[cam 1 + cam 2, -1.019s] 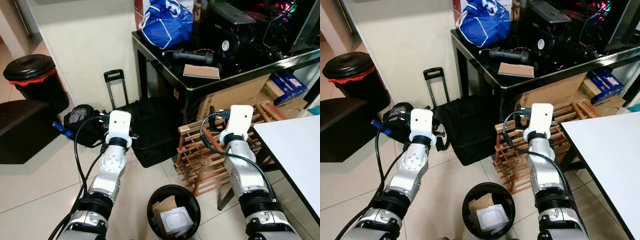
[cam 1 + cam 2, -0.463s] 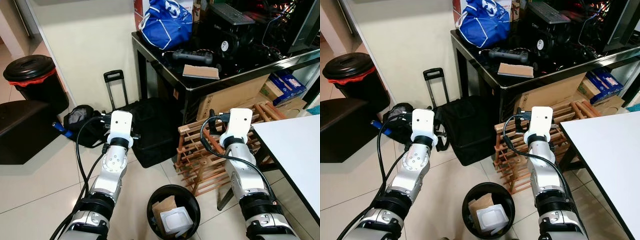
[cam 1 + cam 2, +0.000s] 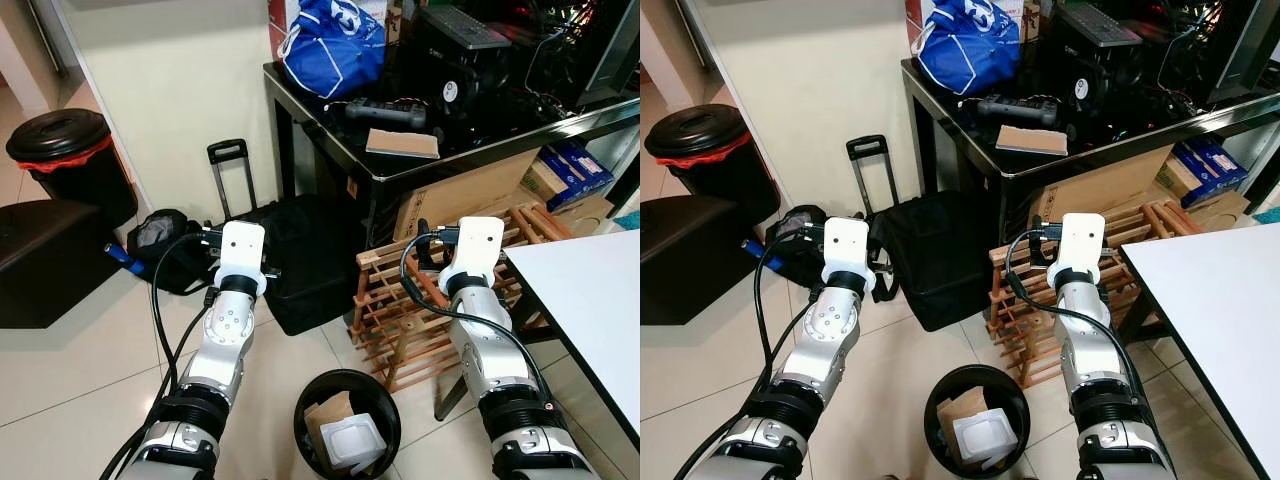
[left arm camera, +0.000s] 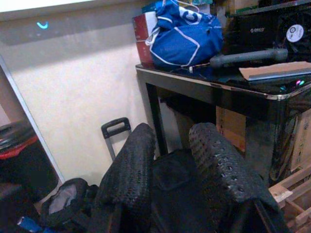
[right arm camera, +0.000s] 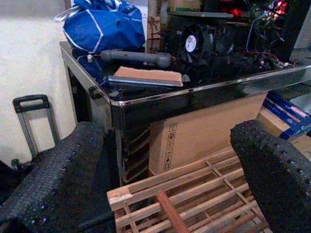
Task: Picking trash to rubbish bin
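Far L: lidded black bin w/ red liner, by the wall. L gripper held out over the suitcase, jaws part-open, holding nothing. Small rubbish bin sits on floor between both arms, below them; card + plastic tray already inside. R gripper over wooden rack, jaws wide, empty. Bench ahead. No loose trash obvious. Fan label unreadable.

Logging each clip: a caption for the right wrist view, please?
Right gripper, jaws wide open, above a wooden rack beside a black table.
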Controlling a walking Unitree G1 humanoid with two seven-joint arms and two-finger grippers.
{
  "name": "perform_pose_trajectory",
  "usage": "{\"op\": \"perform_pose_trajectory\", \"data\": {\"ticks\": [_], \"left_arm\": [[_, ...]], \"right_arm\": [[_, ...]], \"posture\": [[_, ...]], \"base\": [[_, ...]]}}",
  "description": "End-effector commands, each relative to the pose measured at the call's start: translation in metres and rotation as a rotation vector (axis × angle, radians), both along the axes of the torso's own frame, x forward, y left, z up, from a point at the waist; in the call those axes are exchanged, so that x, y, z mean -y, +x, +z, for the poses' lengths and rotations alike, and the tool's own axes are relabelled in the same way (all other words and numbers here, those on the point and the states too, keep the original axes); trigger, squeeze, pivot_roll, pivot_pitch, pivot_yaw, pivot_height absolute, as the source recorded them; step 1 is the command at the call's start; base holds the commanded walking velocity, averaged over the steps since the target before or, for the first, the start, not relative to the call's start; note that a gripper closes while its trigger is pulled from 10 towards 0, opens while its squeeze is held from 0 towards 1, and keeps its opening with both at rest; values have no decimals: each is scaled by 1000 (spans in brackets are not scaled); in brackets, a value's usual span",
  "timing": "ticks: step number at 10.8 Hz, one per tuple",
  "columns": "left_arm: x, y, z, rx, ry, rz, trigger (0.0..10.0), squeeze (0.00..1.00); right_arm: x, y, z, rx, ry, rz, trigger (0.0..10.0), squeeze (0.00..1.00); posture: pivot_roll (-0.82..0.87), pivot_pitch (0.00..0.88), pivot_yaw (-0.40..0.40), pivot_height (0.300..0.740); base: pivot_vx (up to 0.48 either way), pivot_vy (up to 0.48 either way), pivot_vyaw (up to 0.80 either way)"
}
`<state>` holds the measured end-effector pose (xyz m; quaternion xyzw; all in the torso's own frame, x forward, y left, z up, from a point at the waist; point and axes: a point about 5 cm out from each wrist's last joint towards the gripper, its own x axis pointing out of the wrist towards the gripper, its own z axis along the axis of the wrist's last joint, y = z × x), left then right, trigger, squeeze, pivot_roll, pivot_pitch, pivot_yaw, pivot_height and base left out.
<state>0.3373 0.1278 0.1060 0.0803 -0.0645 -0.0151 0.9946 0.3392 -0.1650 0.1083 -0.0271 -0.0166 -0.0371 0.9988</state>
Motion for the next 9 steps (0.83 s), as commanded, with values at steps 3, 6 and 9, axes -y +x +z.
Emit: {"op": "perform_pose_trajectory", "data": {"ticks": [3,6,9], "left_arm": [[-1,0,1,3,-12,14,10000,0],[-1,-1,1,5,-13,17,10000,0],[-2,-1,1,3,-12,20,10000,0]], "right_arm": [[0,-1,3,7,7,4,10000,0],[0,-1,2,1,5,6,10000,0],[0,-1,1,-3,6,8,10000,0]], "posture": [[-79,22,41,740],[-75,27,38,740],[-73,33,35,740]], "base": [[-199,0,0],[-307,0,0],[-286,0,0]]}}
